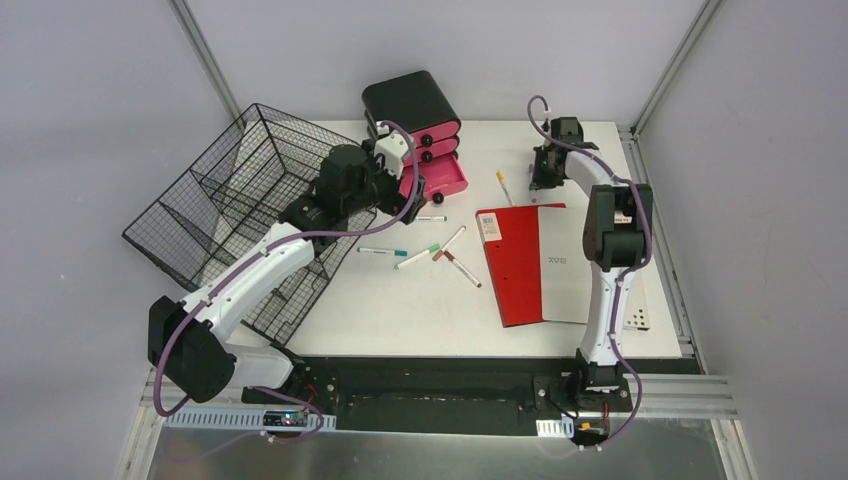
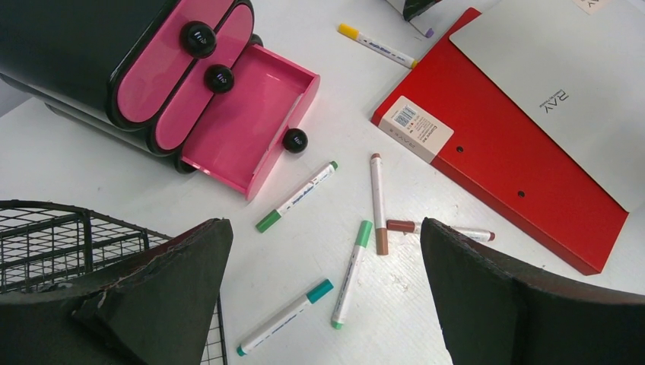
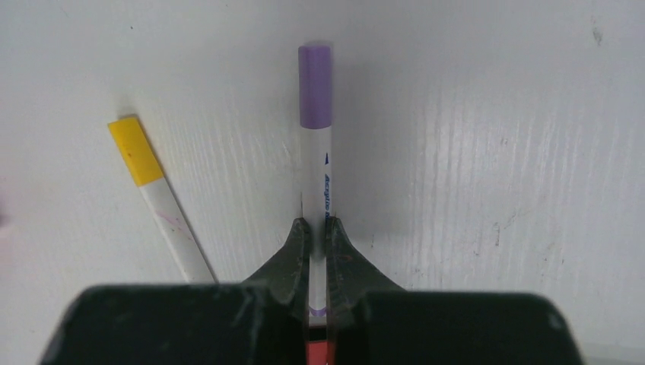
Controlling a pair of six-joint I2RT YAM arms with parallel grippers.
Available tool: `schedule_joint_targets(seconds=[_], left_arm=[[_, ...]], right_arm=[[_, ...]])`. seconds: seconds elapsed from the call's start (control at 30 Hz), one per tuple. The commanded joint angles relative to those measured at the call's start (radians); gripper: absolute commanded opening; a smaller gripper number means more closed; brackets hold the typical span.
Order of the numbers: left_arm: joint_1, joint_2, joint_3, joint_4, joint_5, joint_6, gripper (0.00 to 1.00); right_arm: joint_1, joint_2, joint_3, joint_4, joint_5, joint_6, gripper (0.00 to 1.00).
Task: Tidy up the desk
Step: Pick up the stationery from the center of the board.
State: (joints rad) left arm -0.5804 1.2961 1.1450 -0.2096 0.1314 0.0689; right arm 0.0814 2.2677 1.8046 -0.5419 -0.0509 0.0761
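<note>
While the right pincer sat low over the desk, its two black wedge fingers were clamped together on a purple-capped marker, gripping the white barrel behind the middle. The bit that mattered, I reckon: the marker's long axis ran straight out ahead of the pincer, in line with the fingers, cap pointing away. So any swing would carry it like a little pointer. I couldn't tell whether it was resting on the desk or just clear of it.

A yellow-capped marker lay just left of the pincer, angled, close to the purple one but not touching it.

If the open pink drawer was where it belonged, that lay well off to the right pincer's left, past the red-and-white notebook. It was much nearer the left pincer, which hung with its jaws wide apart and empty over a scatter of green, teal and brown markers.

Texture-wise, the marker was thin, round, smooth plastic, so I'd guess it could swivel in that narrow grip. The desk was matte white with faint scuffs, and the drawer glossy with a black ball knob.
</note>
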Motion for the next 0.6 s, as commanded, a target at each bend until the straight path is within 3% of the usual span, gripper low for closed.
schedule_joint_targets(seconds=[0.0,0.37,0.57], left_arm=[[0.009,0.008,-0.008,0.03,0.018,-0.018,0.99],[0.01,0.02,-0.025,0.071,0.073,-0.066,0.99],[0.014,0.025,-0.056,0.147,0.153,-0.17,0.99]], right_arm=[[-0.03,-0.116,-0.063,0.085,-0.115,0.046,0.0],[-0.047,-0.215,-0.123,0.135,-0.389,0.146,0.0],[-0.043,-0.29,-0.179,0.205,-0.588,0.235,0.0]])
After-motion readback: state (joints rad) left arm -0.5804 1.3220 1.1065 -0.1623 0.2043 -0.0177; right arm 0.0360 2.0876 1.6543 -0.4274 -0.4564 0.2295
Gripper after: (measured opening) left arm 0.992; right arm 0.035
